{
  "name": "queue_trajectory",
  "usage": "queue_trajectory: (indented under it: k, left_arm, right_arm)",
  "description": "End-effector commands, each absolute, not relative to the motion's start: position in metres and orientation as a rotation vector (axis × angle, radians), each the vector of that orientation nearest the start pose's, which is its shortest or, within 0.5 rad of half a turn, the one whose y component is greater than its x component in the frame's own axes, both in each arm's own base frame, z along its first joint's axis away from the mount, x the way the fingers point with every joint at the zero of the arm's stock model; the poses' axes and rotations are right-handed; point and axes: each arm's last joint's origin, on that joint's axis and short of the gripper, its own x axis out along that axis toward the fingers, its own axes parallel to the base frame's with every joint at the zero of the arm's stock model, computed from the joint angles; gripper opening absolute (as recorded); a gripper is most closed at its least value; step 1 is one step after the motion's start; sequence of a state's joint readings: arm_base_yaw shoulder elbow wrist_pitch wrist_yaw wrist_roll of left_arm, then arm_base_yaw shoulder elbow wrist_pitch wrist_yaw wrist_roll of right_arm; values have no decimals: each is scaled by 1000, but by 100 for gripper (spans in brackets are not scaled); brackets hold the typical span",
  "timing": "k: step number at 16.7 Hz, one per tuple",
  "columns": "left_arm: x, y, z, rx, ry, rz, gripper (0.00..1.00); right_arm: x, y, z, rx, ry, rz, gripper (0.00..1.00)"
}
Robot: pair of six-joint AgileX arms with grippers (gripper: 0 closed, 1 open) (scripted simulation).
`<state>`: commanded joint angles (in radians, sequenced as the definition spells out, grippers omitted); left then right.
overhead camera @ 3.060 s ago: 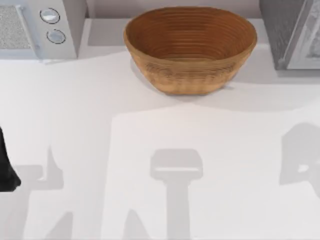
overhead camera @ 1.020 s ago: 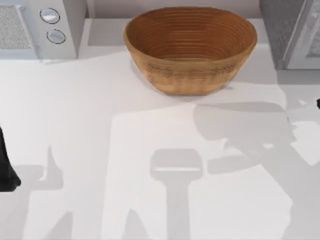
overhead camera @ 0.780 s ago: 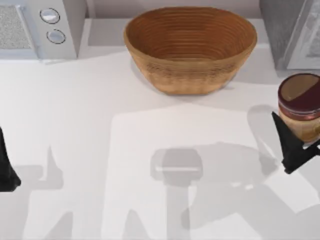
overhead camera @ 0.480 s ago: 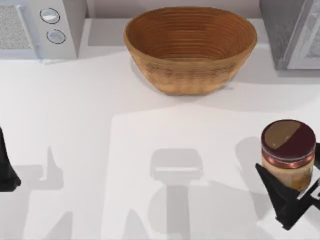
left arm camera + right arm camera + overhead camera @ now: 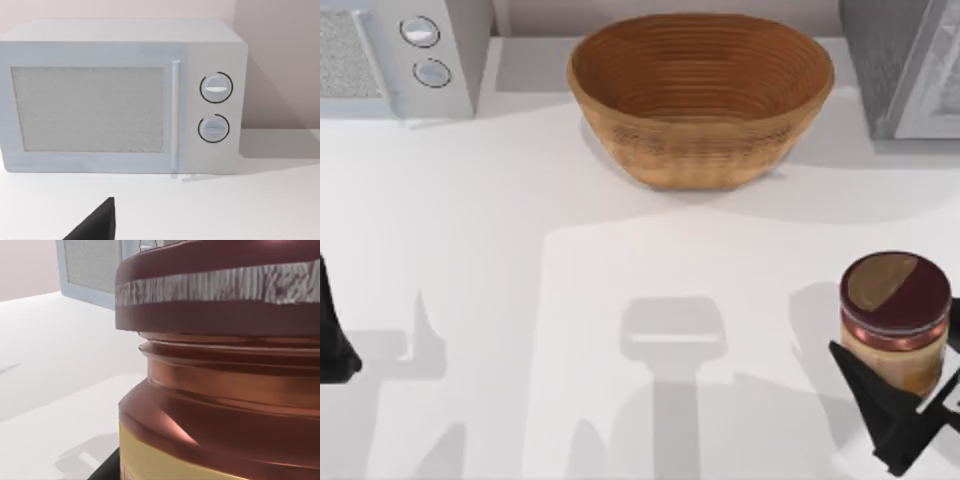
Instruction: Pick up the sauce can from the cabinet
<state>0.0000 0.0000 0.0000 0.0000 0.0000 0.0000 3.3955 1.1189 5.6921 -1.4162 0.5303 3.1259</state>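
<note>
Right gripper has matte black, pointed, wedge-shaped fingers. Left gripper is a plain black tapered form at the table's left edge.

Right gripper clamped; left gripper parked.

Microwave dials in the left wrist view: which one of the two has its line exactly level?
The upper dial on the microwave. Its line lies level, while the line on the lower dial tilts slightly.

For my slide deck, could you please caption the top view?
Right gripper holds the sauce can at the table's right edge, woven bowl behind.
</note>
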Motion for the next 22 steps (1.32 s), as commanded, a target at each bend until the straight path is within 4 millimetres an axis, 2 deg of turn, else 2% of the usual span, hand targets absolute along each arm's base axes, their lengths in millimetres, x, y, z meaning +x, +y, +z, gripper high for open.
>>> queue_trajectory:
  k: [4, 9, 14, 22]
  left_arm:
    - [106, -1, 160, 0, 0, 0, 100]
    - [106, -1, 160, 0, 0, 0, 100]
    - [106, -1, 160, 0, 0, 0, 100]
    - [106, -1, 160, 0, 0, 0, 100]
  right_arm:
    - [165, 64, 78, 3, 6, 758, 0]
    - [191, 92, 61, 0, 3, 763, 0]
    - [193, 96, 59, 0, 3, 764, 0]
    - [193, 96, 59, 0, 3, 764, 60]
